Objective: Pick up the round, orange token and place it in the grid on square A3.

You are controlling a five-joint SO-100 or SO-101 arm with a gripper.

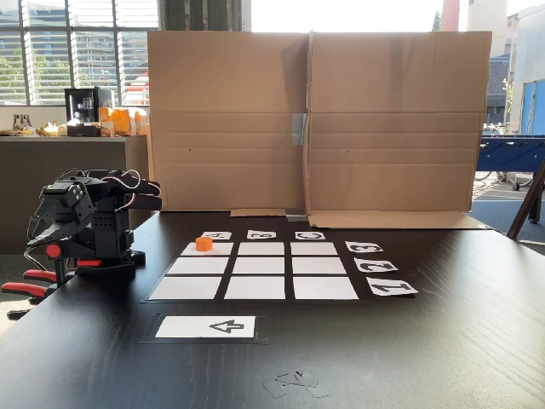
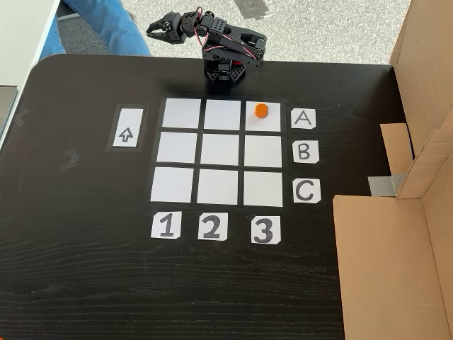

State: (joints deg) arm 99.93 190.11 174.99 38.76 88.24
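I see the small round orange plastic token (image 2: 261,110) sitting in corner square A3 (image 2: 263,120) of the white paper grid (image 2: 219,151), well apart from my black gripper (image 2: 161,27). Its jaws look spread, holding nothing.

office break area: coffee machine (image 1: 83,109), foosball table (image 1: 509,155)

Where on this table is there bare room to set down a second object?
Eight grid cells are free; the token fills the corner by card A. Wide bare tabletop lies below the number cards. It is crowded near the arm.
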